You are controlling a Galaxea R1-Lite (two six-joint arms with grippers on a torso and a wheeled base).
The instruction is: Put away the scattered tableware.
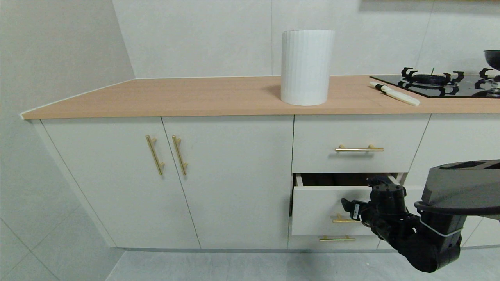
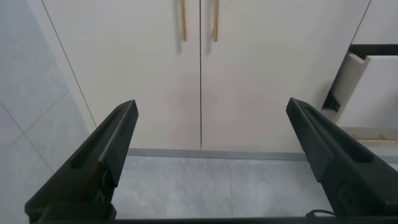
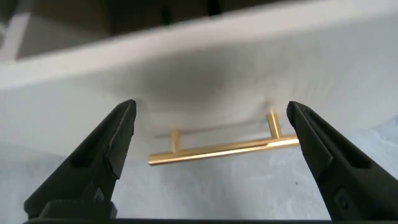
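A white-handled knife lies on the wooden counter beside the hob. A tall white ribbed holder stands upright on the counter to its left. Below, the middle drawer is pulled partly out, its inside dark. My right gripper is open just in front of that drawer's front, close to the gold handle, which sits between and beyond the fingers. Down low, my left gripper is open and holds nothing, facing the double cabinet doors and the floor.
A black gas hob with pan grates fills the counter's right end, with a dark pot at the edge. The top drawer is shut. A bottom drawer handle shows under the open drawer. A wall closes the left side.
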